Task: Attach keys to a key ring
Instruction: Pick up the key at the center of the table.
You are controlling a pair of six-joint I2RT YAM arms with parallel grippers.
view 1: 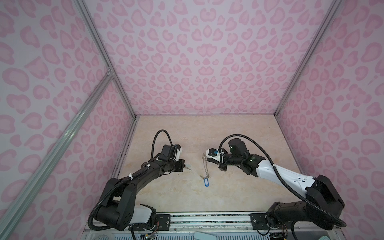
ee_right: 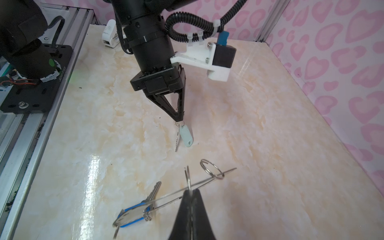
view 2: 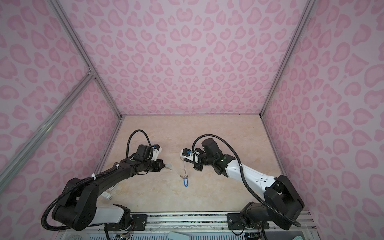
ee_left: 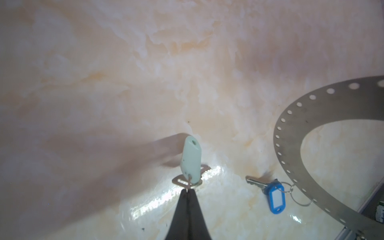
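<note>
Over marbled tabletop (view 1: 228, 197), mint-tagged silver key (ee_left: 191, 160) is pinched by left jaws, perforated grey ring (ee_left: 291, 128) by right jaws; misthreading is risked by the key's swinging.

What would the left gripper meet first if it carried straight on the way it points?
Probably the marble tabletop: the left gripper slants down at it, and its dangling mint tag would touch first. The key ring sits off to one side, though depth is unclear.
</note>
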